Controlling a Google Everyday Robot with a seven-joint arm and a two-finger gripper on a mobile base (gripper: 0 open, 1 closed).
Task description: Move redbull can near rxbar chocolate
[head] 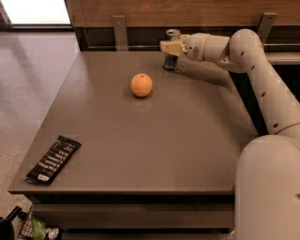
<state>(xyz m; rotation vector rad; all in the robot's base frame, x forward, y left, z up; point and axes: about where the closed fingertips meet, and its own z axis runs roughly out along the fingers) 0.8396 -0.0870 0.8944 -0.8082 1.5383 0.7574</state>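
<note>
Redbull can stands upright at the far edge of the table, right of the middle, well apart from the rest. Nearest on the tabletop, at the near left corner, lies the rxbar: a flat black wrapper set at a slant, its near end by the table's front edge and its far end pointing away and to the right. Rows of white lettering run across it, too small to read, and a small white patch sits at its near end. At the near right rises the robot's rounded white body, from which the arm climbs along the table's right side and bends left over the far edge. Farther in, left of the middle, an orange rests alone on the bare brown surface, between bar and can yet touching neither. At the back, the gripper, cream-coloured, sits across the can's middle, so only the silver top with its tab above and the dark blue foot below can be seen; no brand mark or writing on the can is readable. Whether the gripper clamps the can or only brackets it, I cannot tell. Behind the table runs a wood-panelled wall, and pale floor spreads to the left.
</note>
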